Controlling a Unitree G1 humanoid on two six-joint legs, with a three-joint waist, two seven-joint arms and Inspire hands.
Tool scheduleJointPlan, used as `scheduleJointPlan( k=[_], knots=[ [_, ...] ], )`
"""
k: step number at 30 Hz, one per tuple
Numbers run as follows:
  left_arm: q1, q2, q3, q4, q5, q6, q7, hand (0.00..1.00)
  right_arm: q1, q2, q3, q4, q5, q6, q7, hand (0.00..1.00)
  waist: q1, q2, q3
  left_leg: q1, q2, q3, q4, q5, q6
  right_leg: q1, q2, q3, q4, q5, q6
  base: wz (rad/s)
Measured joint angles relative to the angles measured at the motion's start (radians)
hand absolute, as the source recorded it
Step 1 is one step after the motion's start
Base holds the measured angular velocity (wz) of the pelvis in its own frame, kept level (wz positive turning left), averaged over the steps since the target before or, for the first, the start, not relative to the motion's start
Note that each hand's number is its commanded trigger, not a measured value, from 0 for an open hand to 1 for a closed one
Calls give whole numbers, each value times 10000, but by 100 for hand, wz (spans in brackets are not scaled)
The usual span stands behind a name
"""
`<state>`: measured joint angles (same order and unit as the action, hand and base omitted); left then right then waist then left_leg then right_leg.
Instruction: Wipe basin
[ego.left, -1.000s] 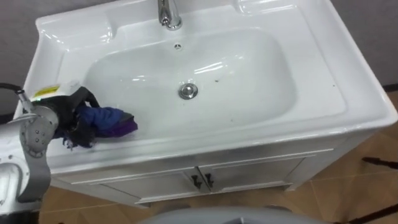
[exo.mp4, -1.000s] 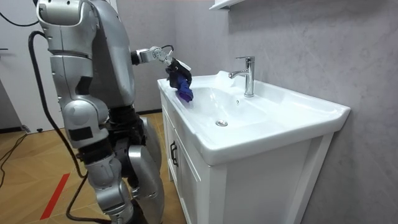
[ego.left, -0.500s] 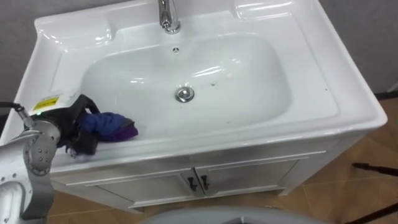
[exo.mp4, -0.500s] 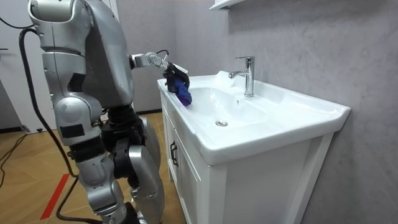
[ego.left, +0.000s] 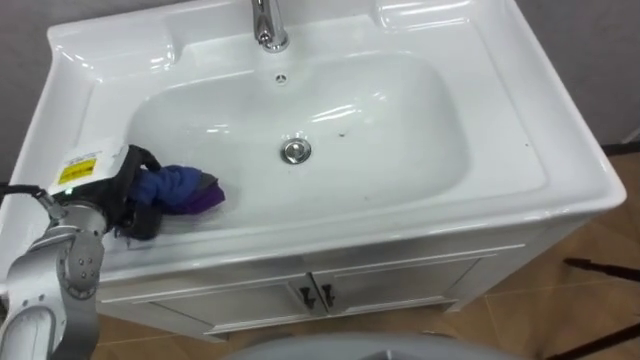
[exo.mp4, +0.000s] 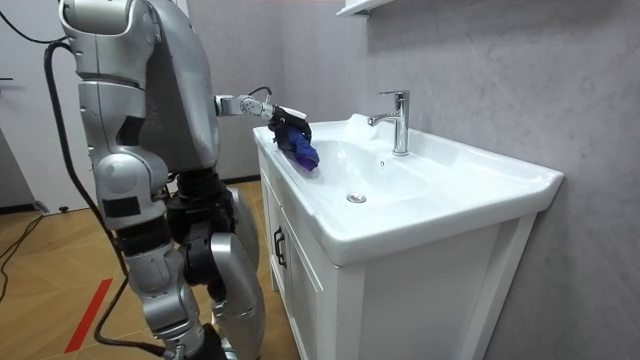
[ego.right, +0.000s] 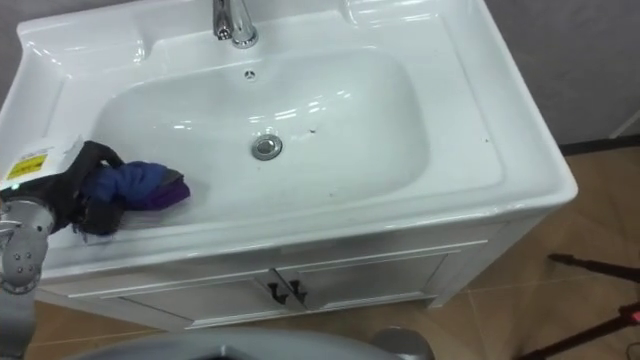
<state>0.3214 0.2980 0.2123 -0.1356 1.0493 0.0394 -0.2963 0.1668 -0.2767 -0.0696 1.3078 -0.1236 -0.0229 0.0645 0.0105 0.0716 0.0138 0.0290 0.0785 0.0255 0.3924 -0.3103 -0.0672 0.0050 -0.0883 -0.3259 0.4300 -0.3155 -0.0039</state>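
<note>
The basin (ego.left: 420, 130) spread wide to the right of the left hand (ego.left: 118, 188); its fingers were curled round the bunched blue cloth (ego.left: 182, 190) on the bowl's slope beside the rim; on glossy porcelain that wad could well slip free, leaving the drain (ego.left: 293, 151), further right, unwiped.

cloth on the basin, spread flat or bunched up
Bunched up: the blue cloth is a crumpled wad clutched in the left hand at the basin's left side, not laid flat.
</note>
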Motion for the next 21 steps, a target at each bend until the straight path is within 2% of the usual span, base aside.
scheduleJointPlan(
  k=[3, 10, 18, 21],
  knots=[
    [-84, -152, -2, 267, -7, -67, 687, 100, -29, 11, 54, 0, 22, 0, -32, 0, -35, -13, -1, 97, -14, 4, -150, 16, -10, -25, -5, 20, -4, 0, 0, -2],
    [-368, -196, -2, 973, -188, -266, 2023, 100, 169, 103, 68, 20, -31, 2, -84, 0, -57, -148, -8, 342, -27, 139, -490, 116, -12, 29, 50, 252, -102, 0, -1, -5],
    [-660, -195, 131, 1248, -1205, -216, 2967, 100, 620, 146, 57, -268, -42, 39, -90, 0, -50, -205, -11, 433, -15, 237, -492, 116, -12, 132, 51, 238, -172, 0, 1, -2],
    [-889, -194, 140, 1564, -1540, -151, 3171, 100, 596, 152, 56, -275, -62, 197, -89, 0, -68, -187, -18, 442, -4, 304, -488, 116, -12, 134, 50, 243, -172, 0, 0, 0]
  ],
)
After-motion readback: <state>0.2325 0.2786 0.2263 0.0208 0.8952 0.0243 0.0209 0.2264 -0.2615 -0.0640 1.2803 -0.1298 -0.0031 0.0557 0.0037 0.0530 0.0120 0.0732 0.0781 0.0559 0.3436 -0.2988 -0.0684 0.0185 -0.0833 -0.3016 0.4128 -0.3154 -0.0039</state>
